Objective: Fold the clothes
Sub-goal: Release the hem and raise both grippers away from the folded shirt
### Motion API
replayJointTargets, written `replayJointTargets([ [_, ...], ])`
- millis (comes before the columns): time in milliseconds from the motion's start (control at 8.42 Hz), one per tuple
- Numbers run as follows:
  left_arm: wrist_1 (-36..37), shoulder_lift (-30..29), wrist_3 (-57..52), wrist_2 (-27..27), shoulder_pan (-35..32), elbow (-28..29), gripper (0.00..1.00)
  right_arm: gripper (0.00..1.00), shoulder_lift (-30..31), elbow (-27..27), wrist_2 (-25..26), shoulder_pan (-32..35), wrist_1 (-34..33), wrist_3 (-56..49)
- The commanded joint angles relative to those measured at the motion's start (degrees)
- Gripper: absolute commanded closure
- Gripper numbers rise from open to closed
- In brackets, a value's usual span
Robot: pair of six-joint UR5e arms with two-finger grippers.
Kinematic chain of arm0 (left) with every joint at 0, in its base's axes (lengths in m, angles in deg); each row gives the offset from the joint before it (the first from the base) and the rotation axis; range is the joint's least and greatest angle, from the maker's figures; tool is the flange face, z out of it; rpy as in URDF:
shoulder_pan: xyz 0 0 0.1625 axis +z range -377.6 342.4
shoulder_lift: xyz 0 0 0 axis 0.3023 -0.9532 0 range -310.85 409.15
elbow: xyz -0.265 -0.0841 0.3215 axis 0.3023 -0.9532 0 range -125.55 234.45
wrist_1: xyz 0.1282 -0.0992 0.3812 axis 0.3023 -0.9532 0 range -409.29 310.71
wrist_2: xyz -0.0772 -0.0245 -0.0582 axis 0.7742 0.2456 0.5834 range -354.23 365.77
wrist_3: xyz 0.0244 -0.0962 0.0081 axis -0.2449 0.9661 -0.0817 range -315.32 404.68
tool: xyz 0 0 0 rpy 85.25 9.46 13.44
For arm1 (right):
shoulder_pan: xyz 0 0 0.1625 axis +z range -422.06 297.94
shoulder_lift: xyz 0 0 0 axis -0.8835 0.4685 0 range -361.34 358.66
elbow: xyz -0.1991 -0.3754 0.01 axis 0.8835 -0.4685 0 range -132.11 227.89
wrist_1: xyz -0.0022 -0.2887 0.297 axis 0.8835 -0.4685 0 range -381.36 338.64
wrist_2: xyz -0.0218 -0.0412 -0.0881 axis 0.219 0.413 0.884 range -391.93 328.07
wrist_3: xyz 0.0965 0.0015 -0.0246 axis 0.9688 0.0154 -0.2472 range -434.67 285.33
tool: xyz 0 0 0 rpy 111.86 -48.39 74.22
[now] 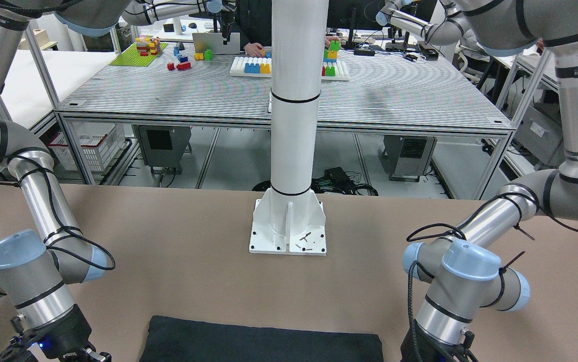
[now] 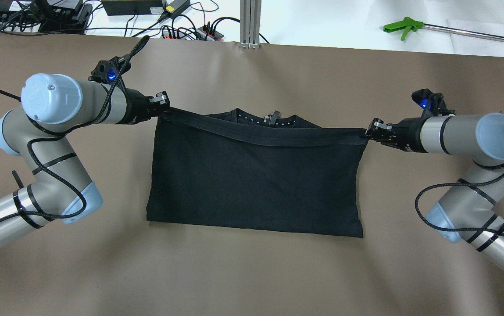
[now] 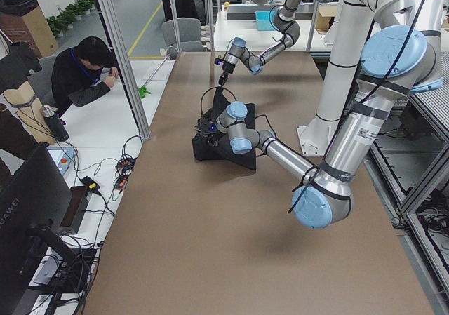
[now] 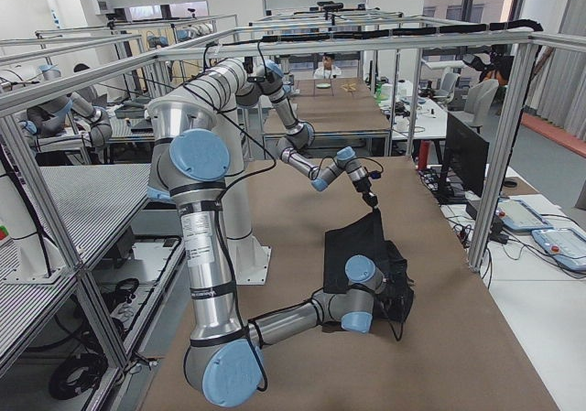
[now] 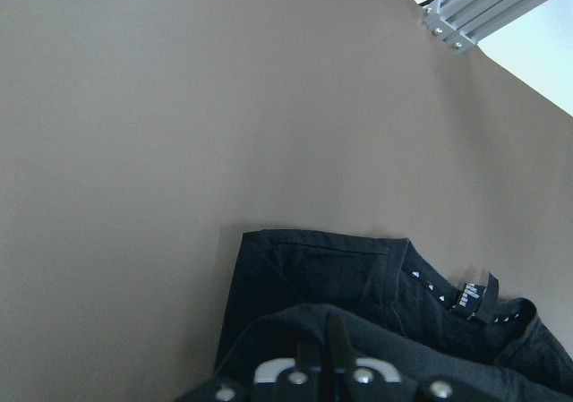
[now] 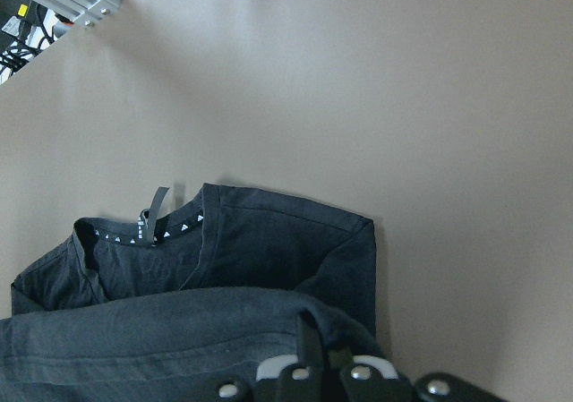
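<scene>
The clothes (image 2: 252, 180), one black garment, lie on the brown table with the near half folded up. My left gripper (image 2: 164, 107) is shut on the raised hem's left corner. My right gripper (image 2: 368, 131) is shut on the hem's right corner. The hem stretches taut between them, just above the collar and its label (image 2: 273, 119), which rest flat on the table. In the left wrist view the gripper (image 5: 327, 366) pinches dark fabric, with the collar (image 5: 448, 286) beyond it. The right wrist view shows the other gripper (image 6: 313, 353) closed on fabric in the same way. The front-facing view catches only the garment's edge (image 1: 261, 344).
The white robot pedestal (image 1: 289, 221) stands at the table's robot side. Past the far edge are an aluminium post (image 2: 250, 22), cables and power strips (image 2: 181, 30) and a green-handled tool (image 2: 403, 27). A person (image 3: 88, 76) sits beside the table.
</scene>
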Motion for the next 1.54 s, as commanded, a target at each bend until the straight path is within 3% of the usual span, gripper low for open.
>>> replayJointTargets([
  [0, 0.08, -0.89, 0.30, 0.06, -0.13, 0.47, 1.00, 1.00, -0.71, -0.26, 0.02, 0.06, -1.69, -0.24],
  [119, 0.08, -0.89, 0.22, 0.06, -0.13, 0.47, 1.00, 1.00, -0.71, -0.26, 0.02, 0.06, -1.78, -0.50],
  [238, 0.00, -0.89, 0.13, -0.38, -0.13, 0.47, 0.90, 0.92, -0.71, -0.26, 0.02, 0.06, -1.78, -0.50],
  [356, 0.17, -0.89, 0.30, -0.90, -0.04, 0.65, 0.63, 0.67, -0.71, -0.35, 0.02, 0.06, -1.86, 0.28],
  [475, 0.00, -1.07, -0.05, -0.91, 0.04, 1.78, 0.05, 0.07, -0.80, -0.87, 0.10, -0.02, -1.69, 0.46],
  [832, -0.09, -3.87, -0.14, -1.00, -0.13, 5.83, 0.06, 0.06, -0.88, -1.32, 0.19, -0.02, -1.69, -0.24],
  [1069, -0.09, -4.06, 0.13, -0.65, -1.88, 5.40, 0.06, 0.06, -0.80, -0.88, -0.68, -0.02, -1.95, -0.06],
  [1188, 0.00, -4.06, 0.13, -0.21, -2.58, 5.39, 0.06, 0.06, -0.45, -0.79, -2.69, -0.11, -2.30, 0.37],
  [1426, 0.00, -4.14, 0.13, -0.12, -2.86, 5.22, 0.06, 0.06, 1.04, 0.70, -11.44, -0.64, -3.70, 0.73],
])
